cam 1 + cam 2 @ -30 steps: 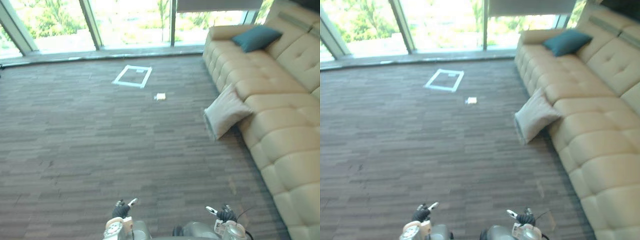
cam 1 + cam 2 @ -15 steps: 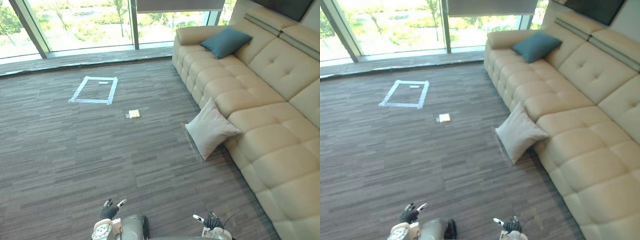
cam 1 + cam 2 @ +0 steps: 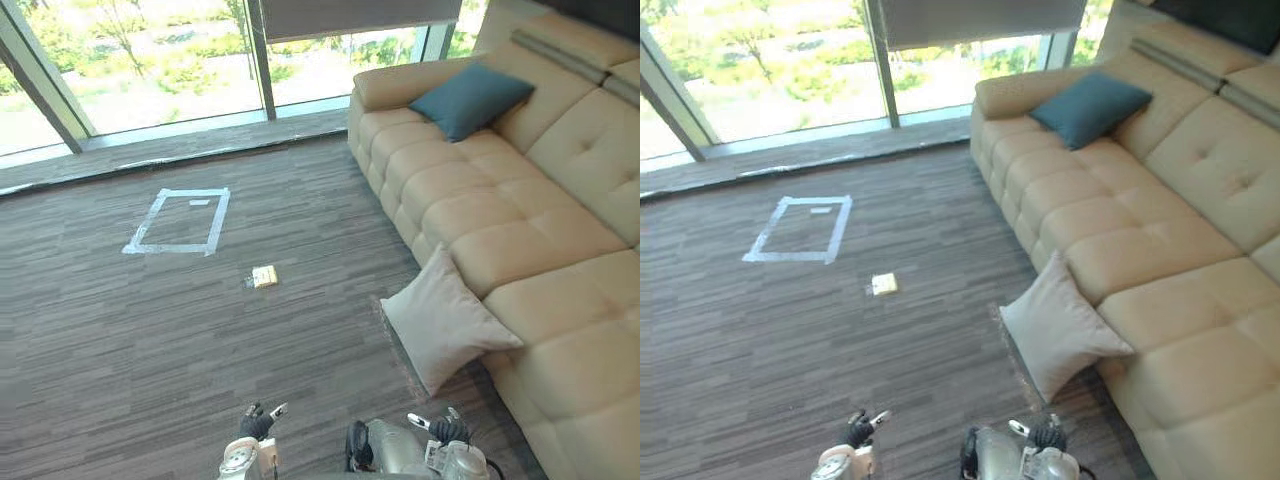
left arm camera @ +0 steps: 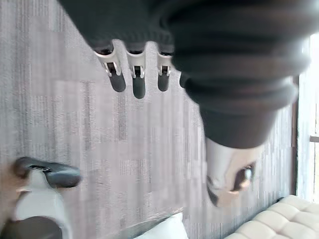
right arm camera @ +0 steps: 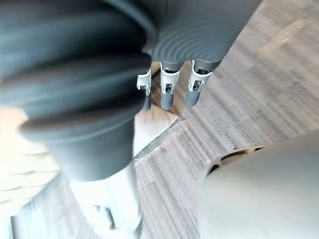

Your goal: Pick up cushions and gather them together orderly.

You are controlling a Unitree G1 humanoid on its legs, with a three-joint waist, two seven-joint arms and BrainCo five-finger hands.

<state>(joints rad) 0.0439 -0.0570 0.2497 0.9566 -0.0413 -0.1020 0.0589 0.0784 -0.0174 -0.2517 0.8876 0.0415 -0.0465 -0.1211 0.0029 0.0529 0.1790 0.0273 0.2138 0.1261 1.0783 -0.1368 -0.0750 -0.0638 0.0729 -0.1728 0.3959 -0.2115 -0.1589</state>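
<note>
Where the arms enter at the near edge of the head camera's view, the left robot hand [image 3: 256, 424] hangs low over the floor [image 3: 140, 350], which is covered in grey-brown striped carpet. Its fingers [image 4: 132, 75] are straight and relaxed and hold nothing. The right robot hand [image 3: 447, 430] hangs at the same height on the right side. Its fingers [image 5: 167, 94] are also loosely extended and empty.

Just ahead of the right robot hand, a pale beige cushion [image 3: 445, 320] stands on the floor. It is tilted back so that its upper edge leans against the front of a cream tufted leather sofa [image 3: 560, 210]. A strip of clear plastic [image 5: 160, 141] lies on the carpet at the cushion's near side.

Farther out, towards the middle of the room, a small yellowish flat object [image 3: 264, 276] lies on the floor; what it is cannot be made out. Beyond it, pale tape marks out a rectangle [image 3: 219, 222] on the carpet.

The sofa runs along the right side of the room, away from the robot. At its far end a teal cushion [image 3: 470, 98] rests on the seat, propped against the backrest near the armrest and well apart from the beige one. Behind everything, tall windows [image 3: 170, 60] show greenery outside.
</note>
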